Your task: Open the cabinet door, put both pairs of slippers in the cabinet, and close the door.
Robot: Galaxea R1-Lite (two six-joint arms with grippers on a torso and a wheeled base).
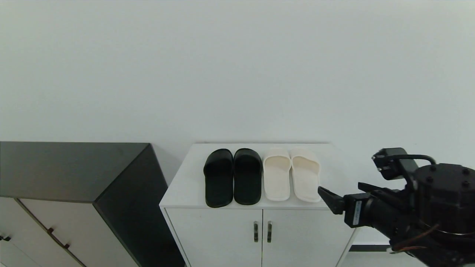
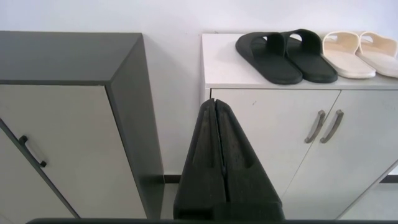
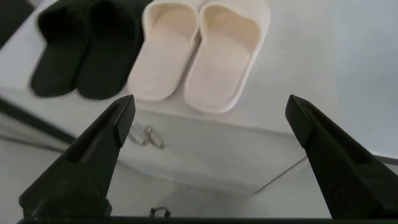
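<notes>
Two pairs of slippers sit side by side on the top of the white cabinet at the lower middle of the head view: the black pair to the left, touching the cream pair to its right. Below them both doors are closed, with the two handles next to each other at the centre seam. The right gripper hangs at the lower right of the frame, just beside the cabinet's right corner and near the cream pair, touching nothing. A dark-topped cupboard stands at the lower left.

In the left wrist view the left gripper has its fingers pressed together with nothing between them. It is low, in front of the gap between the dark cupboard and the white cabinet, apart from the handles.

In the right wrist view the right claw's fingers are spread wide and empty, and the cream pair and the cabinet's edge lie between them, farther off.

By my judgement no step is done: opening a door, moving each pair inside and closing up are all left.
</notes>
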